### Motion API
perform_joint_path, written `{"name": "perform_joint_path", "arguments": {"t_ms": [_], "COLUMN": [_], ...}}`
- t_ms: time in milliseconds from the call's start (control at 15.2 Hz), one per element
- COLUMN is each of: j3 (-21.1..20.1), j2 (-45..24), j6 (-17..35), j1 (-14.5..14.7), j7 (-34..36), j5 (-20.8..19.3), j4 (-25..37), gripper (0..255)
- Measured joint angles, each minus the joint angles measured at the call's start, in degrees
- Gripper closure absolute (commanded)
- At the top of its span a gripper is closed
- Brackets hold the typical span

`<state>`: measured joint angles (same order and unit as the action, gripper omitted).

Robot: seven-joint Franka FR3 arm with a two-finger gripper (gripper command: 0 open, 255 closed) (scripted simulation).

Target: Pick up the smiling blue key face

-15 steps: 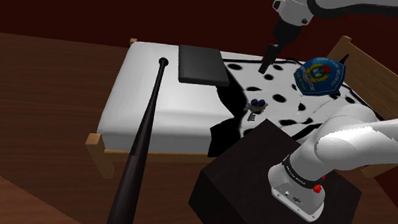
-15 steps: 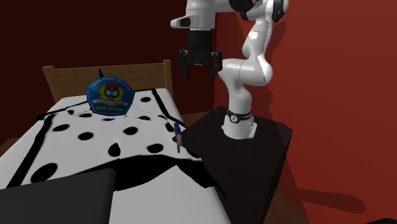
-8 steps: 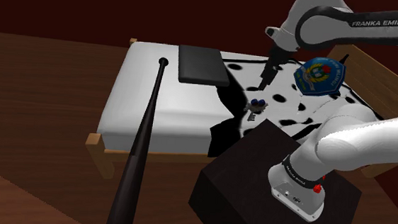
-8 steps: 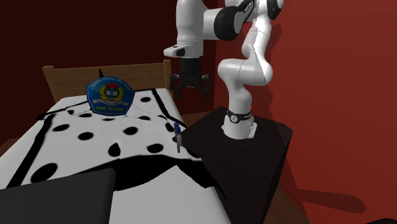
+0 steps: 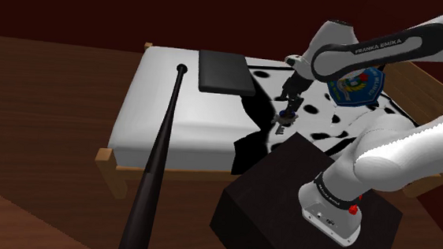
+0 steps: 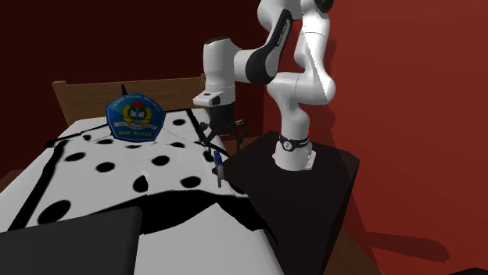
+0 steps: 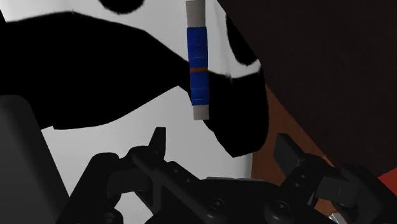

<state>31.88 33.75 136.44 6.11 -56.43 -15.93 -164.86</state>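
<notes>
The gripper (image 7: 221, 140) hangs with its fingers spread wide. Dead ahead, at its twelve o'clock, lies the key (image 7: 198, 60), a blue bar with pale ends, on the spotted blanket (image 6: 125, 168) near the bed's edge. Best to centre over the blue middle with the fingers straddling its narrow width, then descend straight.

Centre frame in the shoulder view, a black bat (image 5: 157, 151) crosses the white bed (image 5: 137, 126) beside a dark slab (image 5: 225, 71); a blue crest (image 5: 355, 90) stands upper right.
</notes>
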Motion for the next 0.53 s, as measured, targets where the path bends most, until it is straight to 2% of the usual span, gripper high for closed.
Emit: {"name": "perform_joint_path", "arguments": {"t_ms": [198, 528], "j3": [6.06, 10.16], "j2": [-7.08, -13.15], "j6": [7.26, 14.28], "j1": [3.80, 6.92], "j7": [-8.47, -12.62], "j5": [0.76, 2.79], "j4": [0.25, -0.68], "gripper": [0, 0]}}
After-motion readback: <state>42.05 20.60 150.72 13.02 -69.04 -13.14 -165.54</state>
